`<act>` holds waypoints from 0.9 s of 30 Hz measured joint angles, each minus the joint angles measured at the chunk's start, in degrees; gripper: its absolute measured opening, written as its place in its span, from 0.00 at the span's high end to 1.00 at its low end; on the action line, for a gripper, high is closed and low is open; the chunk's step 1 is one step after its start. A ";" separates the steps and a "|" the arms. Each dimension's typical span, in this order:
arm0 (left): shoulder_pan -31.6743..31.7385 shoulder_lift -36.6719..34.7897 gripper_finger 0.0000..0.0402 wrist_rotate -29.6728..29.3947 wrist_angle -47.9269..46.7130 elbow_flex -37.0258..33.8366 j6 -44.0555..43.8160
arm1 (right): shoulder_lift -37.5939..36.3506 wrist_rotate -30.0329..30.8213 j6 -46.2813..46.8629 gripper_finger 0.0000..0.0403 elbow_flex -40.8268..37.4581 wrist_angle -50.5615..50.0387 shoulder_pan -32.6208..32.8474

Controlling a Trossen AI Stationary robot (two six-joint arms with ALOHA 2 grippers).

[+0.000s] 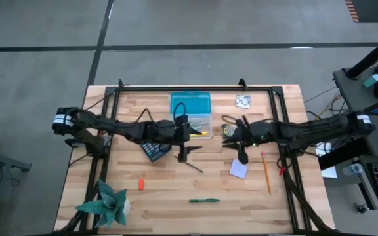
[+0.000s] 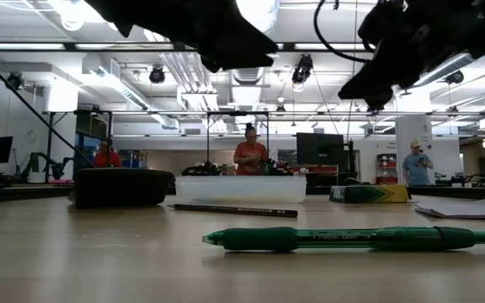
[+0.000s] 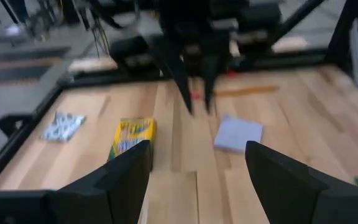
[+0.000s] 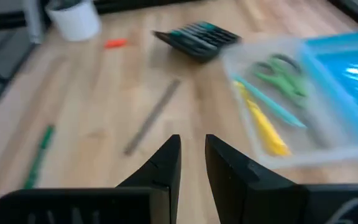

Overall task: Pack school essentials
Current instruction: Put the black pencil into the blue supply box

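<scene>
The clear box with its blue lid stands at the table's far middle. It holds green scissors, a teal pen and a yellow pencil. My left gripper hovers open, just near of the box, over a dark pencil. My right gripper hangs narrowly open between the crayon pack and the lavender note pad, touching neither. An orange pencil, a green pen and an orange eraser lie flat on the wood.
A dark calculator lies left of my left gripper. A green spiky plant in a white pot stands at the near left corner. A small patterned packet lies right of the box. People stand in the room beyond the table.
</scene>
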 joint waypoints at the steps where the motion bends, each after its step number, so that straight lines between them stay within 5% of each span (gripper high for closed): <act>1: -0.28 -0.31 0.39 0.00 2.70 -1.26 0.00 | 1.26 0.42 0.36 0.84 0.05 1.51 1.26; 7: -1.24 -3.25 0.39 -0.01 10.79 -6.58 -1.55 | 10.10 4.34 1.36 0.84 2.39 10.76 6.59; 27: -0.44 -21.36 0.39 -7.58 10.69 -14.94 12.01 | 44.66 8.22 -5.96 0.84 30.33 5.99 6.80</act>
